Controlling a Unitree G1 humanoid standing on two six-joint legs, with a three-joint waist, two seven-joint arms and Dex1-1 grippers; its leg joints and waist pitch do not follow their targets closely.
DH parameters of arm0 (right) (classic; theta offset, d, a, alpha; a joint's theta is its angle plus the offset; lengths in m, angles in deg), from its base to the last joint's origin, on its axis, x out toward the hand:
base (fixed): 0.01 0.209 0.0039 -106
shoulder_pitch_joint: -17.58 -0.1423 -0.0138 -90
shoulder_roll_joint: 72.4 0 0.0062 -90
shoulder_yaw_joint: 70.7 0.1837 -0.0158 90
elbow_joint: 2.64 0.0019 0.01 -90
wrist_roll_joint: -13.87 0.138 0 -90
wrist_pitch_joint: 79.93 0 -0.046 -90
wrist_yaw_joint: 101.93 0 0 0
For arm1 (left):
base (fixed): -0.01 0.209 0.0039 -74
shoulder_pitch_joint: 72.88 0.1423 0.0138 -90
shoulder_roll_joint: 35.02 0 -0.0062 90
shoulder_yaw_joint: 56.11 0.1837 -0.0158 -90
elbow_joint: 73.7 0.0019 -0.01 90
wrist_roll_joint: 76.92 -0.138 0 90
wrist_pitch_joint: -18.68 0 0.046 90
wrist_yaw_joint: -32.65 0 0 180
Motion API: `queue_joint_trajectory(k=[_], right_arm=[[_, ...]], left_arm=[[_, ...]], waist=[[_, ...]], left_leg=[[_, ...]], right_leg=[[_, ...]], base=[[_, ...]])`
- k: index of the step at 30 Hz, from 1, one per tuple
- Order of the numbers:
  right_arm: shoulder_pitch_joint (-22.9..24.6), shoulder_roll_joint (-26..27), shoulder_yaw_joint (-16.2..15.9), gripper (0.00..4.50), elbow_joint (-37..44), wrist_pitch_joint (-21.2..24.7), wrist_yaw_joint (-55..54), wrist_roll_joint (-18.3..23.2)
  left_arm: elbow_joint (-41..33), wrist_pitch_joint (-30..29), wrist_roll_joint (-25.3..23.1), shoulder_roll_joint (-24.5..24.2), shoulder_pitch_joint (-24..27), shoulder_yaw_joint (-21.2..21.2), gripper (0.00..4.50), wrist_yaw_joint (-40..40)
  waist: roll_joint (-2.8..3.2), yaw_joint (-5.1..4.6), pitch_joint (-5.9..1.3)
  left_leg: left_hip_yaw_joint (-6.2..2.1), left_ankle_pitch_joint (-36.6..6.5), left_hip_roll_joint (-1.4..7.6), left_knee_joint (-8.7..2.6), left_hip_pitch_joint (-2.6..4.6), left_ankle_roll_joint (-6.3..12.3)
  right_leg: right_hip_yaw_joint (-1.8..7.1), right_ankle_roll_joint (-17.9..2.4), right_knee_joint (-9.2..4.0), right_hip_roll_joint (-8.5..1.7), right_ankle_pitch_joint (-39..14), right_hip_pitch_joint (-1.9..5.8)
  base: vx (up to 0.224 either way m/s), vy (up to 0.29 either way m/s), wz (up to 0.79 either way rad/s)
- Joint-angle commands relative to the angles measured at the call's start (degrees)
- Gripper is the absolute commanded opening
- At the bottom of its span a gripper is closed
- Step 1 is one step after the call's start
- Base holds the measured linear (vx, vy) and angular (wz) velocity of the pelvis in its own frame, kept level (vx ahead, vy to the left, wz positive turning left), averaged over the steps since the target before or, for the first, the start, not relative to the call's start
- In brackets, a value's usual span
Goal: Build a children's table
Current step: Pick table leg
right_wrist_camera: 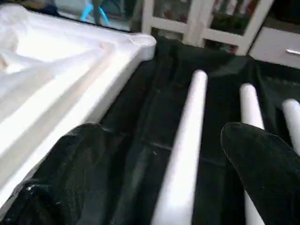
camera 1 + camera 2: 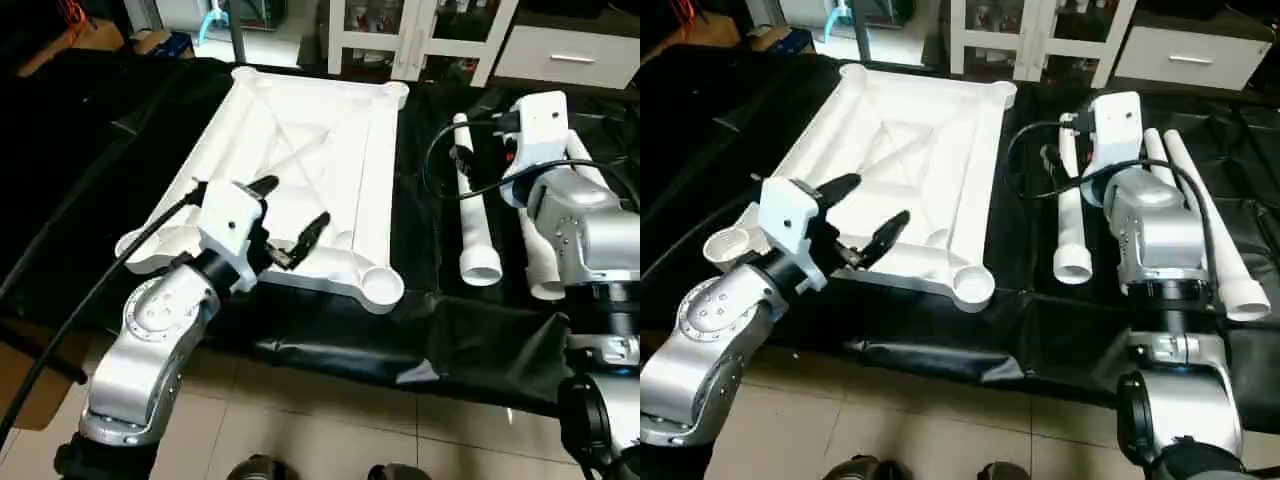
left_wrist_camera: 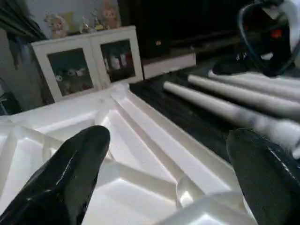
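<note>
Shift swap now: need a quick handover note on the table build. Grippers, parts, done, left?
Left gripper: open, holding nothing, over the near end of the table top.
Right gripper: open, holding nothing, above the legs.
Parts: top lies underside up on the black cover; the legs lie loose to its right.
Done: parts laid out; the near corner socket holds no leg.
Left: fit the legs into the corner sockets.
</note>
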Motion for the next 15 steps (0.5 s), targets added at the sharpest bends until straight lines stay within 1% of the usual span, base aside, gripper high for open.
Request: queue_joint_trajectory(k=[1,2,3,4,5,6,7,8,9,10,11,12,13,14,15], right_arm=[[-0.22,1.01,0.80,4.50,1.83,1.60,3.01,3.34],[0.26,1.43,0.57,4.50,2.37,1.61,3.34,3.67],[0.47,1.53,0.25,4.50,2.33,1.46,3.22,3.46],[1.74,1.95,-1.79,4.50,2.38,0.25,3.16,2.07],[2.27,2.19,-3.45,4.50,1.60,-0.80,3.26,0.88],[2.59,2.37,-4.53,4.50,1.08,-1.50,3.33,0.12],[2.59,2.37,-4.53,4.50,1.08,-1.50,3.33,0.12],[1.28,3.41,-7.00,4.50,-4.10,-4.78,0.92,-3.24],[1.01,3.56,-7.16,4.50,-4.84,-5.25,0.59,-3.59],[0.53,3.84,-7.45,4.50,-6.17,-6.07,0.00,-4.22],[-1.45,4.12,-8.44,4.50,-10.51,-8.50,-2.28,-6.48],[-1.91,4.15,-8.51,4.50,-11.39,-8.99,-2.78,-6.78],[-3.43,4.28,-8.61,4.50,-14.30,-10.55,-4.45,-7.64],[-4.38,4.39,-8.54,4.50,-16.08,-11.41,-5.52,-8.03],[-5.38,4.49,-8.56,4.50,-18.00,-12.39,-6.74,-8.24]], left_arm=[[2.44,-0.33,-1.75,-1.32,-0.14,-0.20,4.44,0.38],[3.84,-0.86,-1.91,-1.54,-0.71,-0.91,4.44,-0.13],[4.57,-1.22,-2.00,-1.70,-1.07,-1.16,4.44,-0.38],[8.19,-1.67,-4.75,-3.18,-2.87,-1.15,4.44,-1.95],[10.33,-1.77,-6.10,-4.03,-4.01,-1.02,4.44,-2.50],[11.61,-1.79,-6.88,-4.57,-4.68,-0.96,4.44,-2.79],[11.61,-1.79,-6.88,-4.57,-4.68,-0.96,4.44,-2.79],[17.41,-1.49,-9.09,-6.20,-7.59,-1.44,4.44,-4.63],[18.07,-1.54,-9.23,-6.42,-7.90,-1.51,4.44,-4.75],[19.24,-1.63,-9.48,-6.82,-8.45,-1.64,4.44,-4.95],[22.44,-0.22,-11.65,-9.08,-9.83,-1.02,4.44,-5.14],[23.01,-0.04,-11.90,-9.56,-10.08,-0.94,4.44,-4.83],[24.83,0.52,-12.52,-11.13,-10.91,-0.82,4.44,-3.72],[25.87,0.81,-12.66,-12.05,-11.42,-0.92,4.44,-2.95],[27.13,1.03,-12.45,-13.06,-12.06,-1.22,4.44,-1.72]], waist=[[-0.60,-0.06,-3.70],[-0.53,-0.06,-3.72],[-0.45,-0.15,-3.65],[-0.38,-0.15,-3.79],[-0.28,-0.11,-3.73],[-0.21,-0.09,-3.82],[-0.23,-0.05,-3.85],[-0.10,-0.04,-3.91],[-0.06,-0.08,-4.00],[-0.14,-0.11,-3.96],[-0.08,-0.09,-4.01],[-0.08,-0.09,-4.01],[-0.18,-0.01,-4.04],[-0.16,-0.07,-4.04],[-0.08,-0.02,-3.93]], left_leg=[[-1.72,8.32,5.86,-3.59,1.62,10.91],[-1.72,7.29,5.95,-3.64,1.73,10.96],[-1.80,6.87,6.07,-3.80,1.73,10.50],[-1.74,6.74,6.08,-3.77,1.91,10.21],[-1.56,6.27,6.02,-3.79,2.12,9.74],[-1.45,5.88,6.00,-3.86,2.03,9.04],[-1.36,5.71,6.06,-3.89,2.03,8.66],[-1.20,5.46,5.98,-3.95,2.12,7.45],[-1.07,5.14,5.89,-3.96,2.28,6.98],[-1.06,4.76,5.89,-4.05,2.17,6.55],[-1.07,4.04,5.85,-4.15,2.15,5.40],[-1.07,4.04,5.85,-4.15,2.15,5.40],[-1.08,4.30,5.83,-4.19,2.14,5.01],[-0.97,4.48,5.70,-4.18,2.22,4.77],[-0.88,4.14,5.75,-4.26,2.22,4.41]], right_leg=[[1.91,-20.30,-1.88,-4.83,10.07,3.15],[1.91,-20.21,-1.91,-4.85,9.20,3.04],[1.86,-20.07,-1.97,-4.87,8.33,3.00],[1.83,-20.17,-1.98,-4.82,8.10,2.90],[1.78,-19.93,-2.12,-4.61,7.36,2.58],[1.73,-19.65,-2.10,-4.66,6.78,2.66],[1.74,-19.47,-2.14,-4.71,6.73,2.67],[1.73,-19.50,-2.08,-4.64,6.69,2.50],[1.74,-19.62,-2.07,-4.62,6.43,2.33],[1.76,-19.61,-2.15,-4.68,6.26,2.47],[1.73,-19.46,-2.07,-4.68,5.95,2.39],[1.73,-19.46,-2.07,-4.68,5.95,2.39],[1.74,-19.27,-1.97,-4.75,6.49,2.47],[1.74,-19.32,-1.90,-4.68,6.77,2.28],[1.78,-19.09,-1.95,-4.70,6.77,2.27]], base=[[0.000,0.000,0.00],[0.000,0.000,0.00],[0.000,0.000,0.00],[0.000,0.000,0.00],[0.000,0.000,0.00],[0.000,0.000,0.00],[0.000,0.000,0.00],[0.000,0.000,0.00],[0.000,0.000,0.00],[0.000,0.000,0.00],[0.000,0.000,0.00],[0.000,0.000,0.00],[0.000,0.000,0.00],[0.000,0.000,0.00],[0.000,0.000,0.00]])
